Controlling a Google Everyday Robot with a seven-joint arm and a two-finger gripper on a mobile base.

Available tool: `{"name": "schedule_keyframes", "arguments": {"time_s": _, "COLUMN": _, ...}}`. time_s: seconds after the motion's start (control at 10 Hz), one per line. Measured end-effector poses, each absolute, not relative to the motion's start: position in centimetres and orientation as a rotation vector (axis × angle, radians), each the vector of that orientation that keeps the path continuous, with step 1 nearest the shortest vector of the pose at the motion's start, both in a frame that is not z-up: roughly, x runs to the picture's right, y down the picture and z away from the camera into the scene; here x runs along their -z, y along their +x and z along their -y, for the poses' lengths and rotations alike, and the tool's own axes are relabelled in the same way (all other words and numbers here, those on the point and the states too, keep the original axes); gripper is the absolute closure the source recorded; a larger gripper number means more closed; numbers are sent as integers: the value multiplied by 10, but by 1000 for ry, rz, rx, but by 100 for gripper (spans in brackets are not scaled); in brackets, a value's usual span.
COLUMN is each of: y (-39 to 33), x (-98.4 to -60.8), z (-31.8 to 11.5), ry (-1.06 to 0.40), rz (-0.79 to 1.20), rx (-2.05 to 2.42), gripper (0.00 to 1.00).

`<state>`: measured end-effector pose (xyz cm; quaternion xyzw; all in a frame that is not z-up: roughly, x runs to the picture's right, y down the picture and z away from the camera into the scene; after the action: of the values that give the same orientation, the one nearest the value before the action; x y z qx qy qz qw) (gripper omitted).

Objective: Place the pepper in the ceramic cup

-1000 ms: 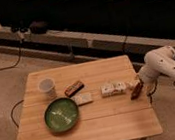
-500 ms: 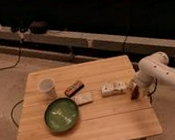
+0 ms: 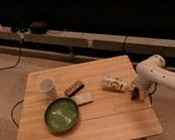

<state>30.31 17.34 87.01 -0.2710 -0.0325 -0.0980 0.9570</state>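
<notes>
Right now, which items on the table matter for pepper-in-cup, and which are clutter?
Job: pepper, far right by the gripper; cup.
Clutter: green plate, brown bar, pale packet, snack bag.

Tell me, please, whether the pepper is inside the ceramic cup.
Out: the pepper is at the claw, at the right edge of the table, far from the ceramic cup.

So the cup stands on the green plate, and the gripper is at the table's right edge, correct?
Not quite. In the camera view the cup stands on the table behind the green plate, not on it. The gripper is at the table's right edge, as you say.
</notes>
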Motion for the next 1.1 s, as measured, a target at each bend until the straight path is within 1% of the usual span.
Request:
{"name": "schedule_keyframes", "arguments": {"time_s": 0.1, "y": 300, "x": -873, "z": -175, "ry": -548, "rz": 65, "rx": 202, "gripper": 42}}
{"name": "schedule_keyframes", "arguments": {"time_s": 0.2, "y": 298, "x": -875, "z": -177, "ry": -546, "rz": 63, "rx": 204, "gripper": 53}}
{"name": "schedule_keyframes", "arguments": {"time_s": 0.4, "y": 294, "x": -874, "z": -179, "ry": -542, "rz": 75, "rx": 195, "gripper": 70}}
{"name": "schedule_keyframes", "arguments": {"time_s": 0.6, "y": 280, "x": -872, "z": -176, "ry": -529, "rz": 104, "rx": 196, "gripper": 91}}
{"name": "schedule_keyframes", "arguments": {"time_s": 0.7, "y": 268, "x": -871, "z": -175, "ry": -523, "rz": 131, "rx": 209, "gripper": 98}}
{"name": "schedule_keyframes", "arguments": {"time_s": 0.9, "y": 237, "x": -853, "z": -162, "ry": -499, "rz": 236, "rx": 218, "gripper": 100}}
{"name": "schedule_keyframes", "arguments": {"time_s": 1.1, "y": 204, "x": -812, "z": -125, "ry": -441, "rz": 382, "rx": 240, "gripper": 100}}
